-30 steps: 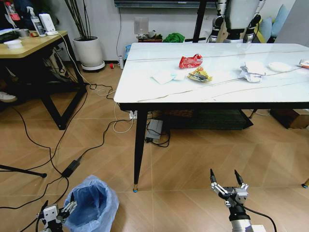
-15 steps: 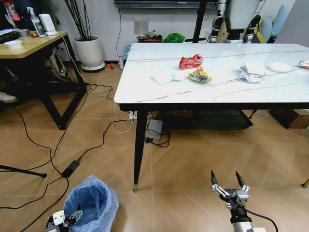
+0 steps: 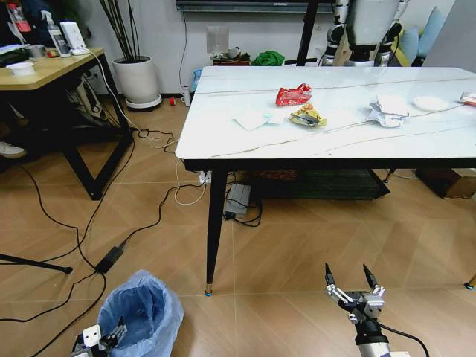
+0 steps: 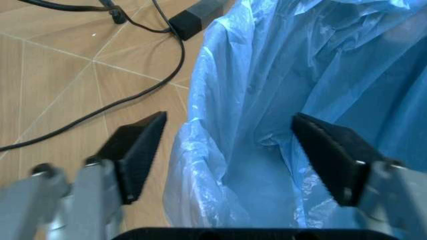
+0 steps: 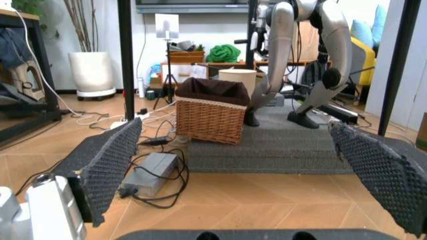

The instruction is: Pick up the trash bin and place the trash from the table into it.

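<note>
The trash bin (image 3: 143, 309), lined with a crinkled light-blue bag, stands on the floor near the table's front left leg. My left gripper (image 3: 111, 333) is at the bin's near rim. In the left wrist view it (image 4: 230, 150) is open, one finger outside the bag (image 4: 300, 75) and one inside, straddling the rim. My right gripper (image 3: 349, 286) hangs open low over the floor, holding nothing. On the table (image 3: 297, 149) lies the trash: a red wrapper (image 3: 294, 94), a yellow wrapper (image 3: 307, 114), flat white tissues (image 3: 253, 117), crumpled white paper (image 3: 388, 110) and a white disc (image 3: 431, 103).
Black cables and a power brick (image 3: 110, 258) cross the floor left of the bin. A yellow wooden desk (image 3: 44, 71) and a white plant pot (image 3: 136, 78) stand at the back left. Under the table sit a wicker basket (image 5: 210, 117) and a grey mat.
My left gripper has dropped lower and shifted right, closer to the bin's rim. The right gripper has barely moved. The trash has not moved.
</note>
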Available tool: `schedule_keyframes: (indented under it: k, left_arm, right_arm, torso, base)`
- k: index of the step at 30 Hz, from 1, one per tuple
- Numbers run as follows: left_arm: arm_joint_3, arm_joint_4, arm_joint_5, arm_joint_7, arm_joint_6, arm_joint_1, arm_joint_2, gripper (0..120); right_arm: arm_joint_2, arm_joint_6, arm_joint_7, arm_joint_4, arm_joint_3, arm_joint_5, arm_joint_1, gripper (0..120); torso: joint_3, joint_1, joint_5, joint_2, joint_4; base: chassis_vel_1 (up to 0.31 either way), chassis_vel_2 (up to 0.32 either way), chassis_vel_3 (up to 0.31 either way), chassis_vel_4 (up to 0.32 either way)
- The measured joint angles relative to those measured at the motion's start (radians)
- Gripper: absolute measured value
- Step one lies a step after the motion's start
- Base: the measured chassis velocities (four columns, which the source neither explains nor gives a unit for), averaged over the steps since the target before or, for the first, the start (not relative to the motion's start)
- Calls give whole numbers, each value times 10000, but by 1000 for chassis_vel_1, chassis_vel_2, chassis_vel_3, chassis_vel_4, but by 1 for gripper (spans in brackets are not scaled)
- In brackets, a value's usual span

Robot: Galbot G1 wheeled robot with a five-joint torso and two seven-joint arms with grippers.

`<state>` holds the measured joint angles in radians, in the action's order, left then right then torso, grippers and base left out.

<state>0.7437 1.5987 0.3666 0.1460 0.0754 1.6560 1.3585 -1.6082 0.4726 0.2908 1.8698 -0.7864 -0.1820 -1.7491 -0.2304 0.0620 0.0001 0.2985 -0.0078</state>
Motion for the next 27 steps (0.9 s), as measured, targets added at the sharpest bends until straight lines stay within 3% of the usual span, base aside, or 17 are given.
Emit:
schedule_keyframes:
  k: [8, 15, 17, 19, 27]
  left_arm:
    - [46, -17, -32, -104, -52, 27, 123, 46]
    - [88, -42, -114, -179, -56, 132, 221, 14]
    - [91, -41, -120, -192, -59, 141, 235, 12]
    - [114, -24, -132, -214, -88, 172, 291, 3]
    - [127, 231, -153, -270, -145, 338, 374, 0]
  right_arm:
    - [0, -24, -11, 48, 5, -53, 11, 100]
    - [1, -46, -17, 74, 6, -135, 15, 100]
    - [0, -46, -17, 73, 5, -142, 15, 100]
    - [1, -46, -19, 74, 6, -172, 23, 100]
    - [1, -88, -24, 89, 8, -235, 54, 100]
  torso:
    - [-2, 1, 3, 3, 0]
    - [-5, 3, -2, 5, 0]
    - [-5, 2, -1, 5, -1]
    - [-5, 3, 0, 6, 0]
    - [-5, 3, -3, 7, -1]
  base:
    - [0, 0, 0, 0]
    - [0, 0, 0, 0]
    - [0, 0, 0, 0]
    - [0, 0, 0, 0]
    - [0, 0, 0, 0]
